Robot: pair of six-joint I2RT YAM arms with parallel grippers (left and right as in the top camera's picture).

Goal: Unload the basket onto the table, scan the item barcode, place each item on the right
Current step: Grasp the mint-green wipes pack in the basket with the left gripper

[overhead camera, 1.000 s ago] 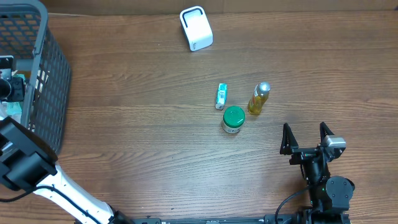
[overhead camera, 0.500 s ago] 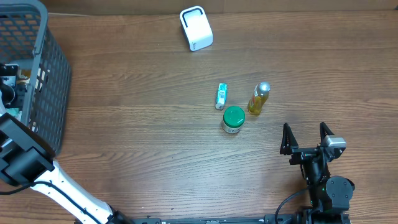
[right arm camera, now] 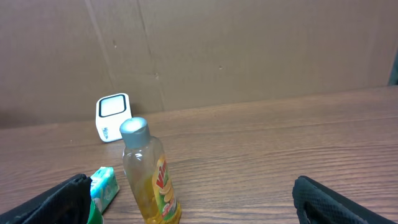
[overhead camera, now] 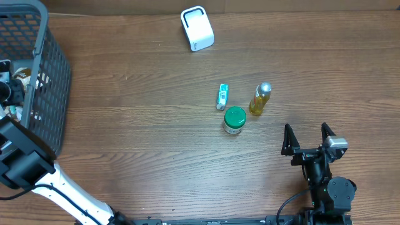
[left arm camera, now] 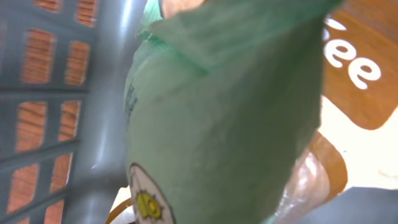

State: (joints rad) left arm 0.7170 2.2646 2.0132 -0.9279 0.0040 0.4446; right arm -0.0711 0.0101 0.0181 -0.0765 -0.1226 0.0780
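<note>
Inside the basket [overhead camera: 53, 62] the left gripper [overhead camera: 9, 94] is now pinched together by one green pouch [left arm camera: 217, 124]; right gripper [overhead camera: 305, 130] gapes; one bottle [overhead camera: 260, 99], jar [overhead camera: 234, 120], tube [overhead camera: 222, 96], scanner [overhead camera: 197, 28]

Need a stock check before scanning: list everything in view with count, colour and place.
basket: 1, grey, table's left edge
green packet: 1, green, inside basket
scanner: 1, white, far centre
small pack: 1, white and teal, centre
bottle: 1, yellow, silver cap, right of pack
jar: 1, green lid, nearer than pack
table: 1, brown wood
left gripper: 1, shut, in basket, fingers hidden
right gripper: 1, black, open, near right
</note>
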